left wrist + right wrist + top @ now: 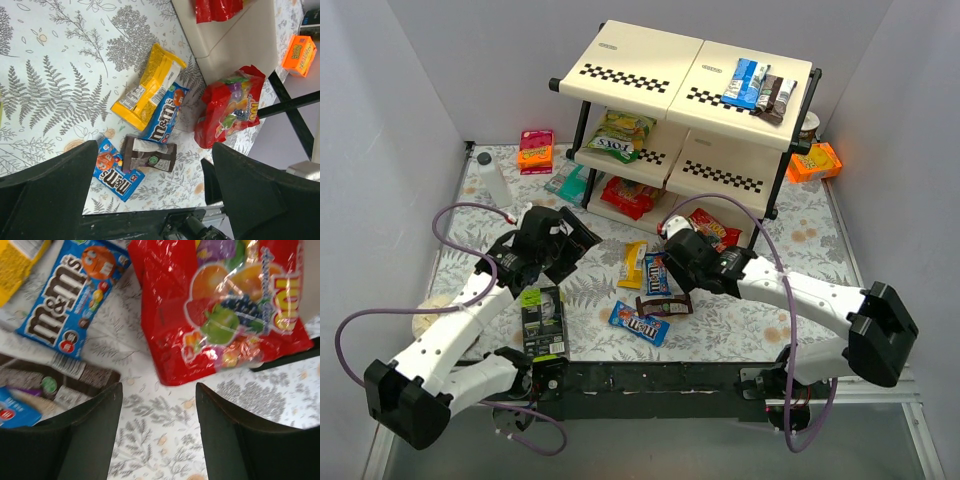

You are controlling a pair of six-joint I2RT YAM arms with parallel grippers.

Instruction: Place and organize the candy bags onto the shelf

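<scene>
Hovering above the table point(590, 300) in front of the shelf point(650, 58), the right gripper point(158, 390) has its jaws spread apart with nothing between them; only patterned tablecloth shows in the gap. The left gripper point(154, 150) is also wide open and empty, off the shelf's left front corner.

Loose items in front of the shelf:
- A yellow bag point(147, 87) lies near the bottom tier.
- A blue M&M's bag point(167, 115) touches the yellow bag's side.
- A dark brown bar point(150, 156) lies farther out from the shelf.
- A second blue M&M's bag point(116, 172) lies farthest out, touching the bar.
- A teal bag point(570, 183) lies beside the shelf's left front post.

Items on the shelf:
- Top tier, right panel: blue bags point(747, 82) and dark bars point(777, 97), side by side.
- Middle tier, left: a green-yellow Fox's bag point(620, 135).
- Bottom tier, left: red bags point(628, 195).
- Bottom tier, right: a red bag jutting over the front edge, just ahead of the right gripper.

A pink-and-orange box point(535, 150) lies left of the shelf and an orange box point(815, 162) lies right of it. A black-and-green carton point(542, 322) sits well in front of the shelf.
</scene>
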